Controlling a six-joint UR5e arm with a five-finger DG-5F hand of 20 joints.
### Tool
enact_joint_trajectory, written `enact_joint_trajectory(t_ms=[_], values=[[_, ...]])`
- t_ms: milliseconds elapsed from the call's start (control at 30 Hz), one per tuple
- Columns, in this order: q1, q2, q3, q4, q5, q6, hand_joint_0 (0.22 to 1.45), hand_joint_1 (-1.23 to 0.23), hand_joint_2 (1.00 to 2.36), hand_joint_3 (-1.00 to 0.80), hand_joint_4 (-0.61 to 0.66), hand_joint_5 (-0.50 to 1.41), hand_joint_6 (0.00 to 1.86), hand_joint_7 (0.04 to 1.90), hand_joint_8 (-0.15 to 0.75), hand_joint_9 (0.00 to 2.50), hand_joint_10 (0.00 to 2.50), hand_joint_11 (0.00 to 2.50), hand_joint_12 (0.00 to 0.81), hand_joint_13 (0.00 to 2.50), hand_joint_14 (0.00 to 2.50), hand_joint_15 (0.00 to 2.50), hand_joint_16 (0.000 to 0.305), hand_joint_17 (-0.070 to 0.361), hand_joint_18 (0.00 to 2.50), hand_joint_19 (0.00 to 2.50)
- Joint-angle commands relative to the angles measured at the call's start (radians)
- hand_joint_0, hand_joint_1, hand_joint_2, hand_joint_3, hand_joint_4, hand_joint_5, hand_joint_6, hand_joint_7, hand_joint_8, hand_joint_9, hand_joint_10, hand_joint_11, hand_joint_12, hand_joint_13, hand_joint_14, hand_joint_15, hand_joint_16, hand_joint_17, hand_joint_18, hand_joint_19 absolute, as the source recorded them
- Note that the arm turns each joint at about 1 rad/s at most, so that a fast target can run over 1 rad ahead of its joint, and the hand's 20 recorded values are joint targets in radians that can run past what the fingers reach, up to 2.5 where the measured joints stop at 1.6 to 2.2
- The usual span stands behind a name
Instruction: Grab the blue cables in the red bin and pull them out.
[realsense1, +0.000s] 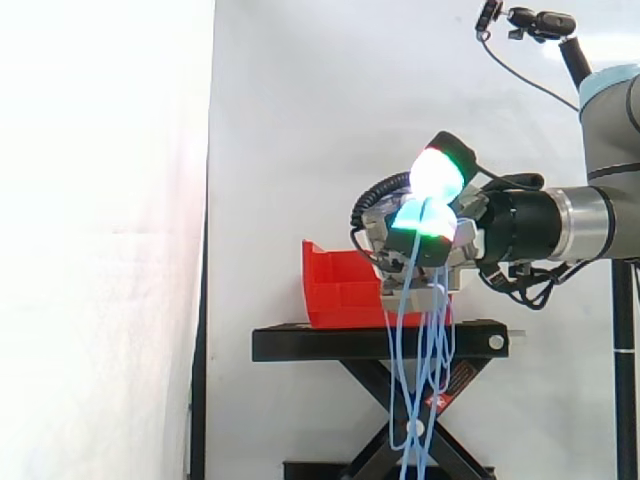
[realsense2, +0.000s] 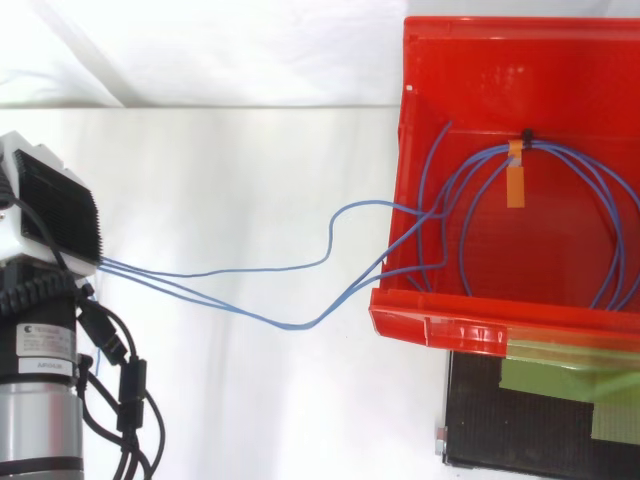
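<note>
Judging from strands stretched over the rim of the red bin (realsense2: 450, 325), the blue cables (realsense2: 290, 326) are held pinched in the curled hand (realsense1: 425, 228) and partly drawn out; their looped length is left inside, to be pulled clear.

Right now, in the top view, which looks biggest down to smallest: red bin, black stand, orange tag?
Largest to smallest:
red bin
black stand, the part that shows
orange tag

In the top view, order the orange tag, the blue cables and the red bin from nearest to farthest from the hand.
1. blue cables, running out from the hand at left.
2. red bin, its left wall, right of centre.
3. orange tag, inside the bin.
</note>
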Motion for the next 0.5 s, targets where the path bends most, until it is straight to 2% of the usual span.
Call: enact_joint_trajectory(t_ms=[0, 467], values=[[-0.001, 0.001, 0.001, 0.000, 0.000, 0.000, 0.98, -0.97, 1.00, -0.98, 0.19, 1.00, 0.66, 0.62, 0.244, 1.65, 0.03, 1.18, 0.285, 1.62, 1.25, 1.07, 0.040, 0.091, 1.16, 1.23], [0.000, 0.001, -0.001, 0.002, 0.000, 0.000, 0.98, -0.97, 1.00, -0.98, 0.18, 1.00, 0.66, 0.61, 0.224, 1.66, 0.03, 1.12, 0.290, 1.62, 1.21, 1.07, 0.040, 0.090, 1.12, 1.22]])
